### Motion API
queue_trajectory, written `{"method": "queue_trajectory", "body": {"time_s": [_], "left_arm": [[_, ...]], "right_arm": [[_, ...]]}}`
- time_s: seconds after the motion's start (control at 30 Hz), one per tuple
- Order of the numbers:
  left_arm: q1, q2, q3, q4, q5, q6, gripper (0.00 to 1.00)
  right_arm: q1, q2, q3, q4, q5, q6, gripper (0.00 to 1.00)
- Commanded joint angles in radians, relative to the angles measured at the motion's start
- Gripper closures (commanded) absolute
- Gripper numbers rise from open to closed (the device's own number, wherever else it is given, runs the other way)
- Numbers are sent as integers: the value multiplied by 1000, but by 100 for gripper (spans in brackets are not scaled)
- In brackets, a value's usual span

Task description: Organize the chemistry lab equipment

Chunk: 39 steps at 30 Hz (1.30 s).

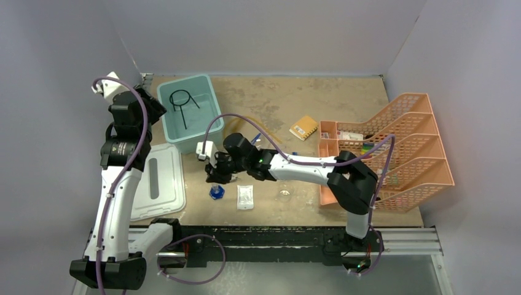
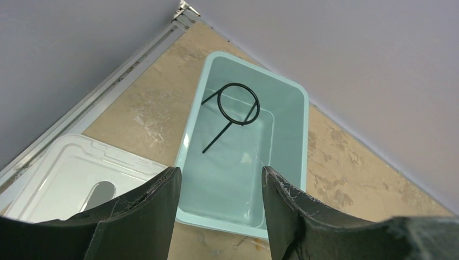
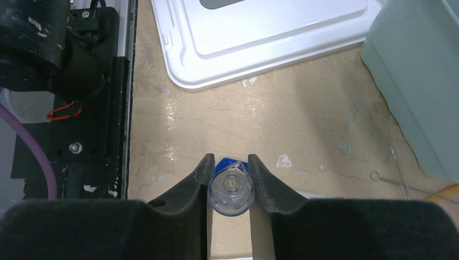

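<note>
Right gripper (image 3: 230,164) sat low over the table (image 3: 281,124), its 2 fingers pressed against either side of a clear blue-capped tube (image 3: 231,190) near the white lid (image 3: 260,38), left gripper (image 2: 219,181) gaped wide and empty above the teal tub (image 2: 300,141), black wire ring tripod (image 2: 236,105) lay inside it.

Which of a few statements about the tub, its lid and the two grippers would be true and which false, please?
1. The wire ring tripod lies inside the teal tub. True.
2. The white lid sits on the tub. False: it lies on the table beside it.
3. The left gripper holds the tripod. False: it hangs open and empty above the tub.
4. The right gripper clasps the small clear tube between its fingers. True.
</note>
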Motion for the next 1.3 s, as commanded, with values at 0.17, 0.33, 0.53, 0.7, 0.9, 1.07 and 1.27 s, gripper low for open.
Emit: {"method": "queue_trajectory", "body": {"time_s": [0.17, 0.33, 0.53, 0.7, 0.9, 1.07, 1.27], "left_arm": [[8, -2, -22, 116, 257, 20, 44], [7, -8, -53, 193, 457, 54, 43], [-20, 42, -15, 340, 817, 49, 41], [-38, 98, -32, 414, 1011, 37, 40], [-131, 185, -63, 484, 1283, 7, 38], [-234, 226, -88, 498, 1360, 60, 38], [-298, 274, -83, 513, 1349, 93, 42]], "right_arm": [[-44, -98, 89, -62, -93, 38, 89], [-171, -173, 126, -89, -231, 145, 89], [-346, -202, 236, -216, -386, 276, 87], [-477, -244, 247, -198, -496, 404, 87], [-569, -270, 220, -44, -608, 624, 87], [-604, -251, 222, -9, -677, 702, 88], [-609, -239, 214, 31, -727, 749, 88]]}}
